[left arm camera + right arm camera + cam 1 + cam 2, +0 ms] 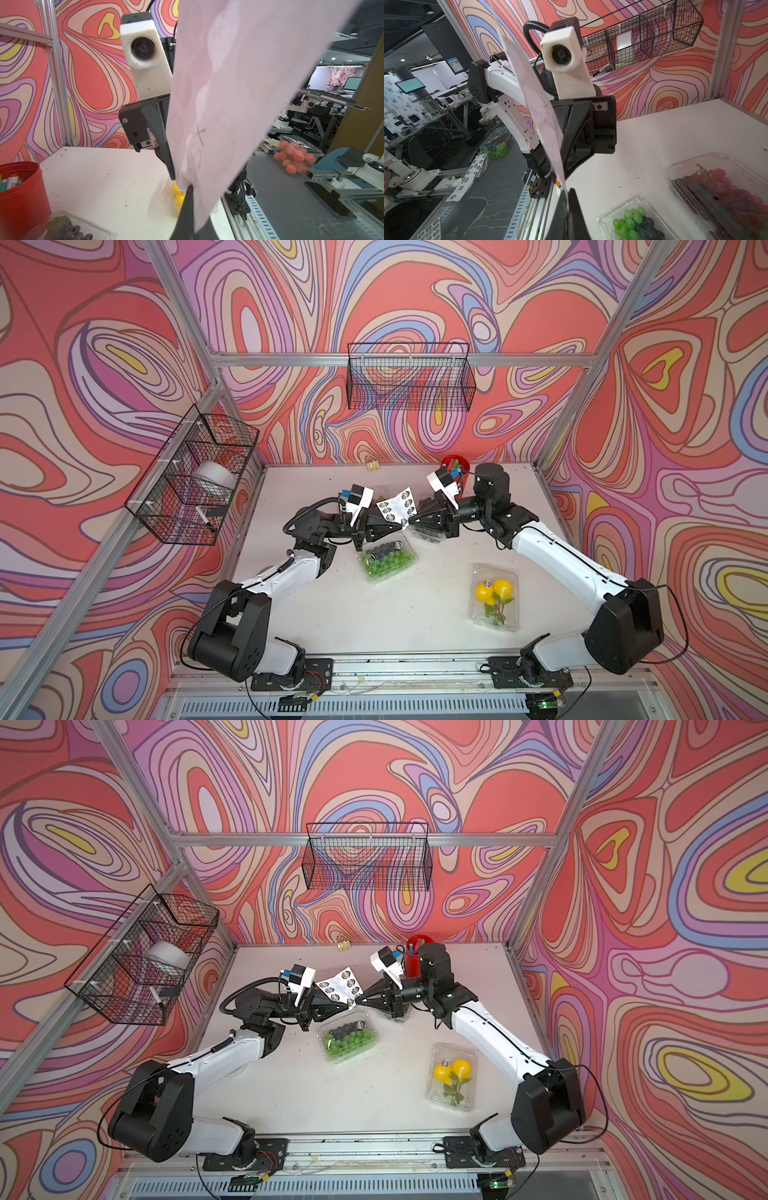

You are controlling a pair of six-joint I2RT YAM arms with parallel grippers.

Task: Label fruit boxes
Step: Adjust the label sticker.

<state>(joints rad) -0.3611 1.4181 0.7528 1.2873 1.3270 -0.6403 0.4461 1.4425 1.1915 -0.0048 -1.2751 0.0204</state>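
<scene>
Nearest the front edge, R of ctr: yellow-fruit box (494,597), flat on the table (316,614). Its long axis runs near–far w/ a slight tilt, fruits at the far end, leaves toward the near end, round sticker on the lid. Farther in, at ctr: green-grape box (386,558), long axis roughly L–R w/ its R end swung farther back; it also has a sticker on the lid. Just beyond, the dark-grape box (430,533) sits mostly under the R gripper (411,521), so its axis is hard to read. The red-grape box (724,193) lies farther back, largely hidden in the top views.

The sticker sheet (397,506) is held up off the table above the gap btwn the green- and dark-grape boxes. Its printed face is upward and it fans toward the back wall; its plain back blocks about a third of the L wrist view. Red pen cup (455,464) stands at the far edge behind the R wrist. Wire basket (409,377) hangs on the back wall, side basket (195,477) on the L wall.

Both arms reach in from the front corners, elbows out, forearms low, tips meeting nose to nose at ctr. L gripper (400,526) is closed, pinching the sheet's near corner. R gripper is closed on the sheet's edge right beside it.
</scene>
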